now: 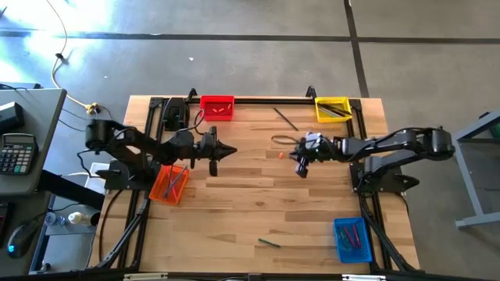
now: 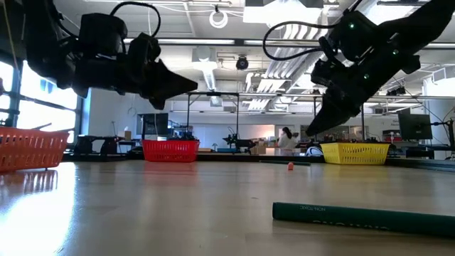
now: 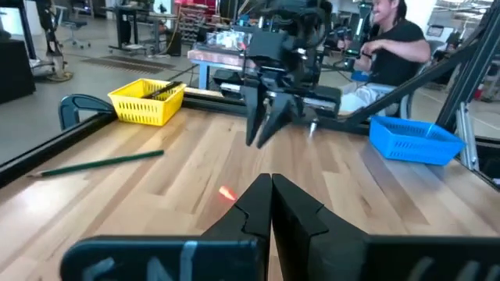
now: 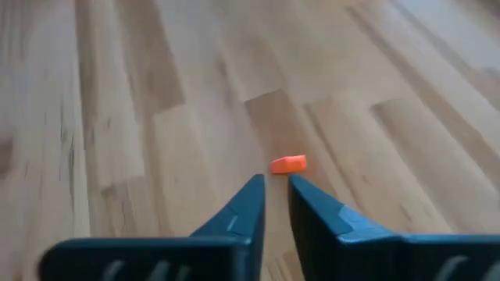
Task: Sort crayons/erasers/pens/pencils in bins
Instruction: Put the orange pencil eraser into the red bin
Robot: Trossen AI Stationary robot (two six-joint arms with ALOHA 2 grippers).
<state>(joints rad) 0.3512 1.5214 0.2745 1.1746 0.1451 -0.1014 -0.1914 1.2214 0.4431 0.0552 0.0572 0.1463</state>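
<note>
Pale wood planks lie bare around the tiny orange eraser (image 4: 288,164), loose at twelve o'clock just past my right gripper (image 4: 275,187), whose fingers stand slightly apart. If I descend off-centre, I judge one fingertip could flick it away; my left gripper (image 1: 226,151) waits with fingers together.

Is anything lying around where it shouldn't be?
Yes. A green crayon lies loose near the table's front edge, a pencil lies near the yellow bin, and a tiny orange eraser sits on bare wood just ahead of the right gripper, whose fingers are slightly apart. None is in a bin.
</note>
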